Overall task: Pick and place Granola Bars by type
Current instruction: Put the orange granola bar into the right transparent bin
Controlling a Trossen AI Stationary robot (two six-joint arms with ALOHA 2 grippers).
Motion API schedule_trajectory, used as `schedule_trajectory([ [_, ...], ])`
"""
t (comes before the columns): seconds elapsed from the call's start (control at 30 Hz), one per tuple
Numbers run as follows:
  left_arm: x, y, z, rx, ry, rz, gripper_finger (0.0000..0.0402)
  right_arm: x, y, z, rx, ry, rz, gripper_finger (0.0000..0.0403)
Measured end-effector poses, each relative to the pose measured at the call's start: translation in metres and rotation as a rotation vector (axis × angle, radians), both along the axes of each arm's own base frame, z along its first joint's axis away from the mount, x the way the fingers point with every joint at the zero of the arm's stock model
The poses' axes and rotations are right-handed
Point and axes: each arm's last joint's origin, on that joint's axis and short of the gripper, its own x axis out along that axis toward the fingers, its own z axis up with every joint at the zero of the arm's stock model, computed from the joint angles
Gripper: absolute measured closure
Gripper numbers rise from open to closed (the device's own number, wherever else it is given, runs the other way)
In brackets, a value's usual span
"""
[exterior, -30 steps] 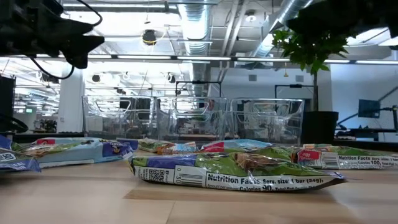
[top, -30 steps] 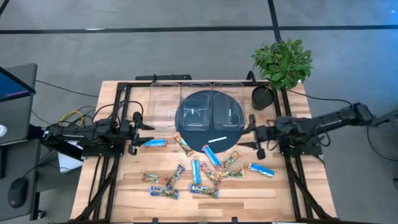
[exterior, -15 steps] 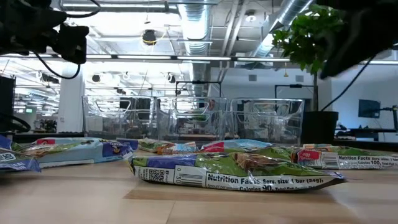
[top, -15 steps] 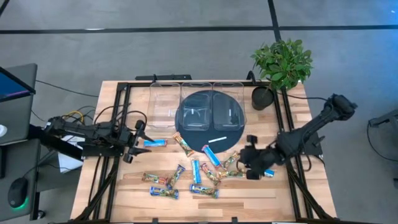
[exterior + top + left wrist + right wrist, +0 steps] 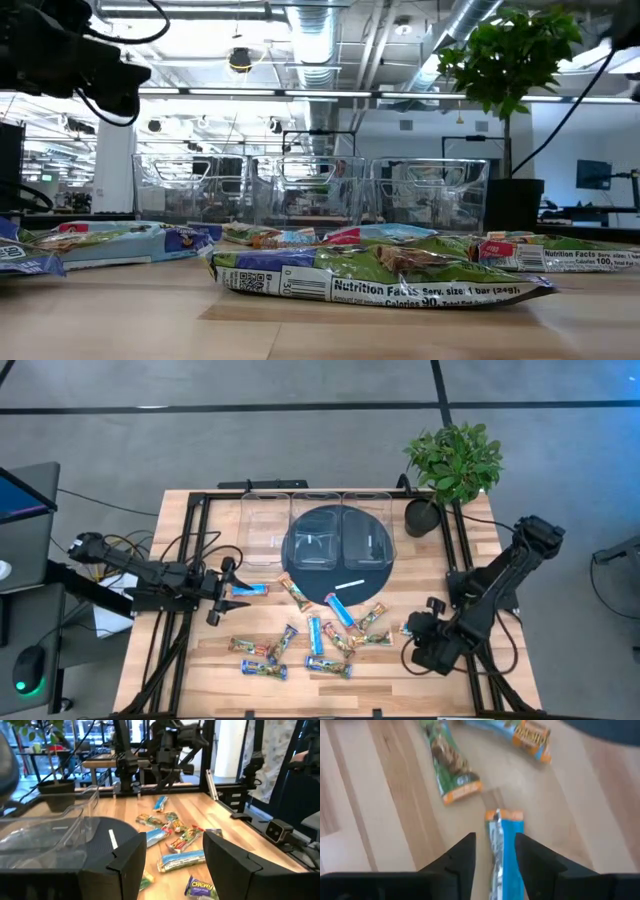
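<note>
Fingers (image 5: 462, 857) of the right gripper (image 5: 495, 855) straddle a blue granola bar (image 5: 504, 850), not clamped; left gripper (image 5: 172, 860) gapes near the dark round mat (image 5: 335, 540).

Probably an open-plan lab: exposed ceiling ducts (image 5: 318, 40), desks, monitor (image 5: 592, 174) behind the table.

Granola Bars (image 5: 318, 637) scattered on table (image 5: 226, 675), three bins (image 5: 315, 528) behind them, plant (image 5: 455, 460) right of the bins
</note>
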Motion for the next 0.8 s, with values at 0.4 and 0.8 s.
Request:
schedule_trajectory([
  [0.4, 0.006, -0.004, 0.003, 0.013, -0.042, -0.011, 0.0211, -0.003, 0.008, -0.021, -0.002, 0.137, -0.070, 0.0156],
  [0.8, 0.006, -0.003, 0.003, -0.026, -0.029, 0.018, 0.0211, -0.024, 0.002, -0.043, 0.041, 0.192, -0.245, 0.0148],
])
